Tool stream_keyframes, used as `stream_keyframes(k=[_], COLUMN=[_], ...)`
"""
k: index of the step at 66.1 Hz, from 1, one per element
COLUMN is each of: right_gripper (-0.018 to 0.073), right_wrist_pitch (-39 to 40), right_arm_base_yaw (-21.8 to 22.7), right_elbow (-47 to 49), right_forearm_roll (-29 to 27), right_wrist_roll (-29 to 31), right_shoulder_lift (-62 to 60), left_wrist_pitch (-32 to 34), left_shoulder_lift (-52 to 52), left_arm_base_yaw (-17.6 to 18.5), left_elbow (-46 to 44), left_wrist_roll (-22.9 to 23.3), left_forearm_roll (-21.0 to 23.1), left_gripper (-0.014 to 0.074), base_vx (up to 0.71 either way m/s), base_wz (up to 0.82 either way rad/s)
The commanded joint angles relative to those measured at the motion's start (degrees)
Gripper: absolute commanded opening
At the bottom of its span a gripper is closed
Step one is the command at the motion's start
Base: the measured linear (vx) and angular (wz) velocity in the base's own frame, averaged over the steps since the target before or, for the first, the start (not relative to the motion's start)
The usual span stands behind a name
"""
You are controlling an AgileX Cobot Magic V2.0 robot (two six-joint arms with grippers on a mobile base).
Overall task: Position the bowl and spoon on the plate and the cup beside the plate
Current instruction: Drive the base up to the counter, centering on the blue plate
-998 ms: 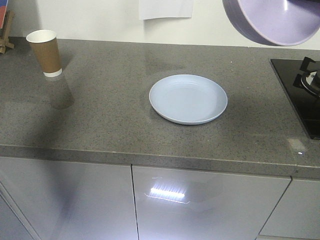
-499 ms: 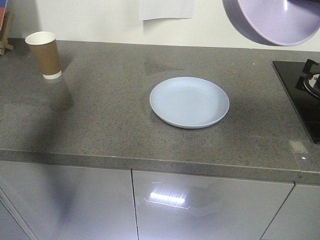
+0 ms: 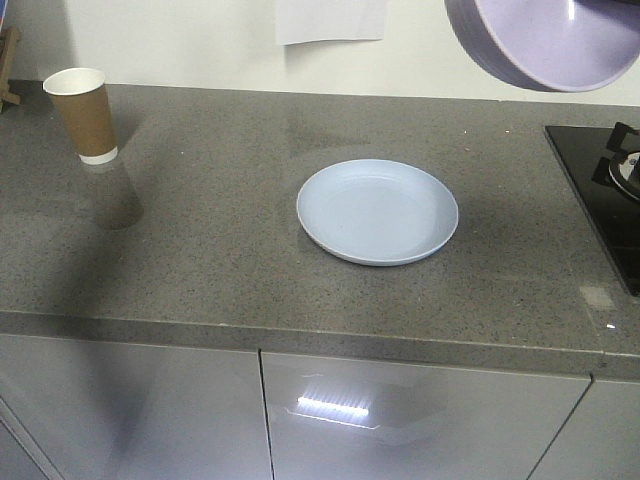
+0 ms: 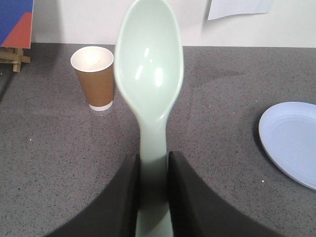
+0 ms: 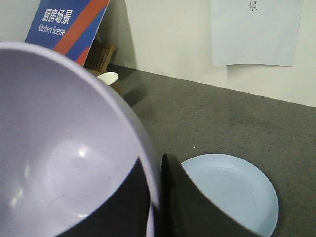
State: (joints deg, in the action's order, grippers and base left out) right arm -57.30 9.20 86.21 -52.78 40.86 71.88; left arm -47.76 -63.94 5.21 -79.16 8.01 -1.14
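Observation:
The pale blue plate lies flat in the middle of the grey countertop; it also shows as the plate at the right edge of the left wrist view and as the plate below the right wrist. The brown paper cup stands upright at the far left, seen too as the cup. My left gripper is shut on the handle of the mint-green spoon, held above the counter. My right gripper is shut on the rim of the lavender bowl, which hangs tilted in the air as the bowl at the top right.
A black hob takes up the counter's right end. A blue and red sign on a wooden stand leans against the wall at the back left. A sheet of paper hangs on the wall. Cabinet doors lie below the front edge.
The front view has shifted: counter, plate and cup sit slightly lower and further left in the picture. The bowl keeps its place at the top right.

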Motion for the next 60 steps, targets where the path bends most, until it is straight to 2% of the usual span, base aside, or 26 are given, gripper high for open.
stream_keyframes(k=[1,60], right_gripper=[-0.0010,-0.0010], right_wrist_pitch=[2.37,2.37], right_arm_base_yaw=[0.09,0.09], right_elbow=[1.64,1.64], right_forearm_roll=[-3.28,-3.28], right_wrist_roll=[0.47,0.47], right_shoulder_lift=[-1.38,-1.38], left_wrist_pitch=[3.71,3.71], left_shoulder_lift=[0.98,0.98], left_arm_base_yaw=[0.04,0.04], left_elbow=[-1.59,-1.59], left_wrist_roll=[0.36,0.36], left_forearm_roll=[0.40,0.40], left_gripper=[-0.0006,-0.0006], base_vx=[0.03,0.04], base_wz=[-0.01,-0.04])
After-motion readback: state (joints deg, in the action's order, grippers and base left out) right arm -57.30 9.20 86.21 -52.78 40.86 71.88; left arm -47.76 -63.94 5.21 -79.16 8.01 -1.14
